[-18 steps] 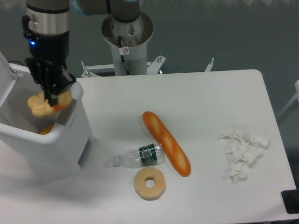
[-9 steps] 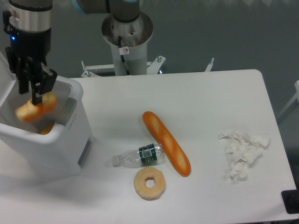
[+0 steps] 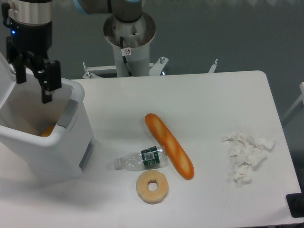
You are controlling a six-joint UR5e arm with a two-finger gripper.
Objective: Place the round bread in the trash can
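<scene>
The trash can (image 3: pixel 66 142) is a large white bin with a grey strip at its rim, standing at the table's left with its lid (image 3: pixel 5 78) swung up. My gripper (image 3: pixel 33 90) hangs over the bin's opening with its two black fingers (image 3: pixel 47 83) spread apart and nothing between them. The round bread is not in the gripper and cannot be made out. A small yellow-orange patch (image 3: pixel 45 130) shows low inside the bin by the near wall, and I cannot tell what it is.
On the white table (image 3: pixel 213 95) lie a long orange baguette (image 3: pixel 169 145), a clear plastic bottle with a green label (image 3: pixel 141 159), a pale ring-shaped bread (image 3: pixel 152 186) and crumpled white tissue (image 3: pixel 247 156). The arm's base (image 3: pixel 129 33) stands behind the table.
The gripper carried the round bread left over the bin, then opened. The bread has left the fingers and dropped out of sight.
</scene>
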